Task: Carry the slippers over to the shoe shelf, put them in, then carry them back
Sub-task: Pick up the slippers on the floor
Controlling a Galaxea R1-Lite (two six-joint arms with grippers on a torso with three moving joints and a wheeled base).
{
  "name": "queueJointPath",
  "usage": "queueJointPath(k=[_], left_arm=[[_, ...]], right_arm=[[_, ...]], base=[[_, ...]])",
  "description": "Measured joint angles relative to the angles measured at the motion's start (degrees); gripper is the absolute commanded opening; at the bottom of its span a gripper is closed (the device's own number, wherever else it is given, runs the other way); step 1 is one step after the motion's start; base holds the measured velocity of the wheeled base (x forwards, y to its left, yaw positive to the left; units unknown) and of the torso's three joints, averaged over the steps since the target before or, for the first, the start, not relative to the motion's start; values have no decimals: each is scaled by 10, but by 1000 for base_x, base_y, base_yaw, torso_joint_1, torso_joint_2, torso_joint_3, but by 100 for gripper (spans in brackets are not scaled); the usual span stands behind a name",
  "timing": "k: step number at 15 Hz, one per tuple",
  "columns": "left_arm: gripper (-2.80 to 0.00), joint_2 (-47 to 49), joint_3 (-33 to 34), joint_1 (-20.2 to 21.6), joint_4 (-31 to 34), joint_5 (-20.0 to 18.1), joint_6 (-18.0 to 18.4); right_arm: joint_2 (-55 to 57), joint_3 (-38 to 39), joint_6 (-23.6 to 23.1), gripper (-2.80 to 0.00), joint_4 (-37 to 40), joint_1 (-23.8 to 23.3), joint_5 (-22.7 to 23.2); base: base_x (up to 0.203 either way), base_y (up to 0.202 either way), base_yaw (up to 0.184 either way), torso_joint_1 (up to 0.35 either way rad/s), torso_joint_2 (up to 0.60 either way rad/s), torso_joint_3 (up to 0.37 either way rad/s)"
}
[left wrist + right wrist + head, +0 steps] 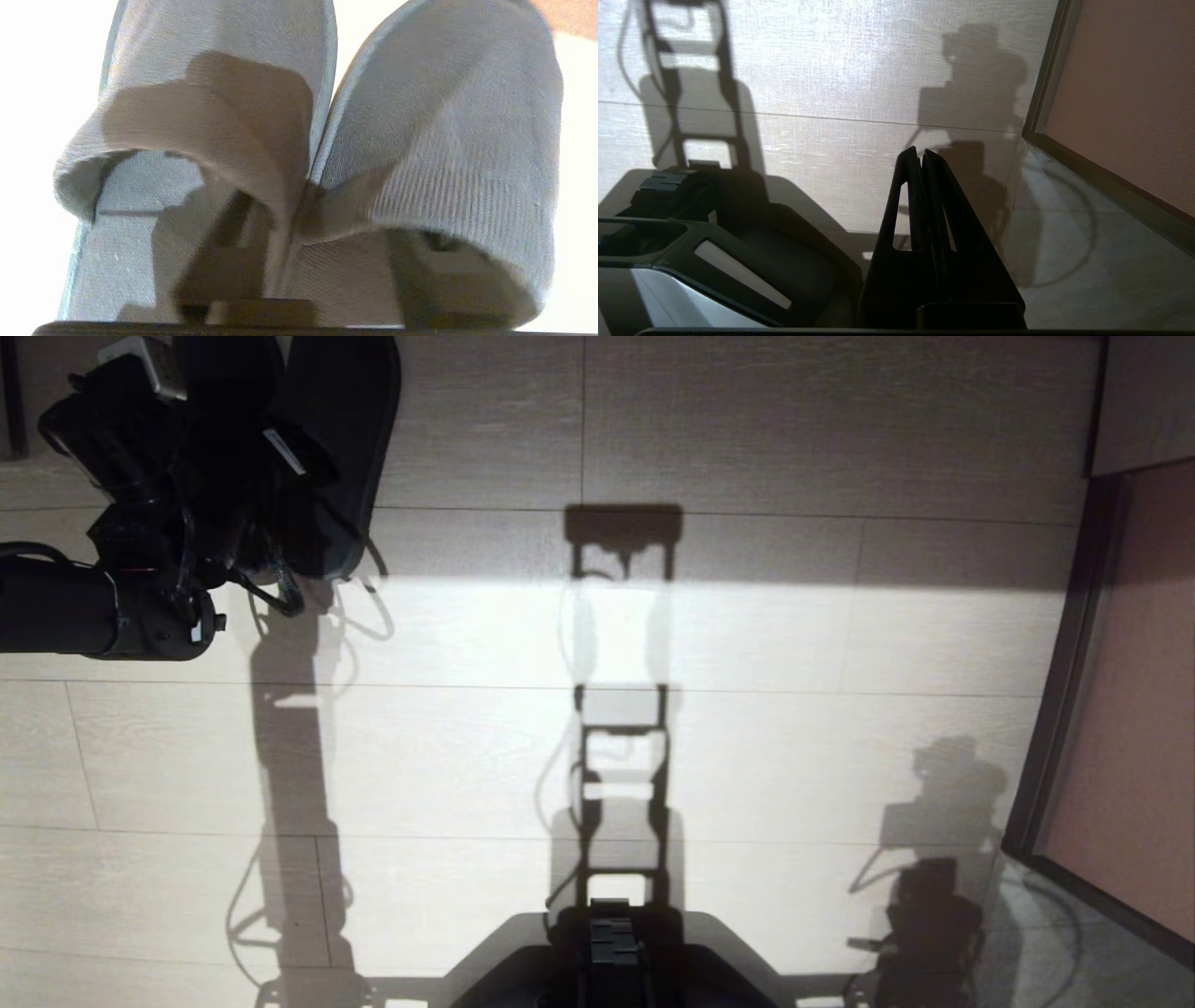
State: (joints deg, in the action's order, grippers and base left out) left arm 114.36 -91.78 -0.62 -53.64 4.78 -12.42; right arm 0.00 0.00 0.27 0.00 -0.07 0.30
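Left tool (280,261) closed on the slippers (327,140), one finger (224,261) inside each open heel, inner walls pinched together between them. Pair side by side, toes pointing away from the tool, over the pale wood-grain floor (747,429). Right tool (920,158) low beside the robot base (738,242), fingers pressed together, holding nothing, near the dark-framed panel (1125,93).

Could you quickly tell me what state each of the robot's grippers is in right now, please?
Left gripper: closed on the slippers, one finger inside each.
Right gripper: shut, empty, parked beside the base.
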Motion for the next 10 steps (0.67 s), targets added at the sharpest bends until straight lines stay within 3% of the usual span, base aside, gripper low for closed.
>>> queueJointPath(k=[10], left_arm=[[-280, -10, 8, 1, 0, 1, 5]], right_arm=[[0, 0, 0, -280, 0, 0, 0]], base=[[0, 0, 0, 0, 0, 0]])
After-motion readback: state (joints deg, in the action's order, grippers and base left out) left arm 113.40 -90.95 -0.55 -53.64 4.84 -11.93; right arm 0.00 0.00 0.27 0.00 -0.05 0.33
